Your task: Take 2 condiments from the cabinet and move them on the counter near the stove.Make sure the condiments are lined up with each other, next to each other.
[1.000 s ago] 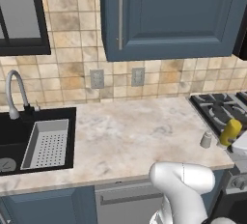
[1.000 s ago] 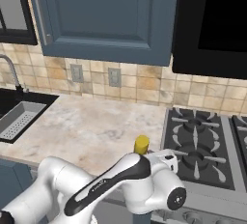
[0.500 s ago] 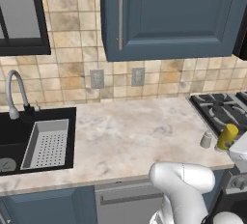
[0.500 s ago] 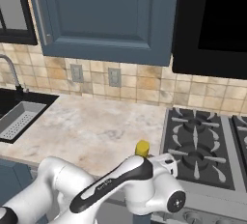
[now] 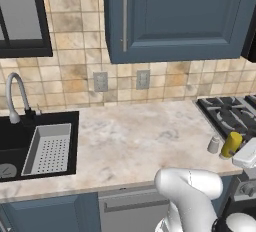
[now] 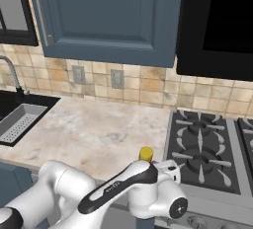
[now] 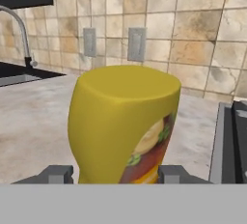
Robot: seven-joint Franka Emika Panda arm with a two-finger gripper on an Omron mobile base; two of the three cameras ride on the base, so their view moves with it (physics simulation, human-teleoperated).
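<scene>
Bottle (image 7: 123, 126) sits clamped between fingers (image 7: 57, 174), just beside shaker (image 5: 214, 145) near stove (image 6: 202, 154). You release tilted: bottle topples, knocks shaker, breaks line-up.

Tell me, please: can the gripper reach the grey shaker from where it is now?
Probably not directly. The gripper has the yellow bottle between its fingertips, so it looks occupied. The shaker stands close beside that bottle on the counter, with nothing else around it.
</scene>
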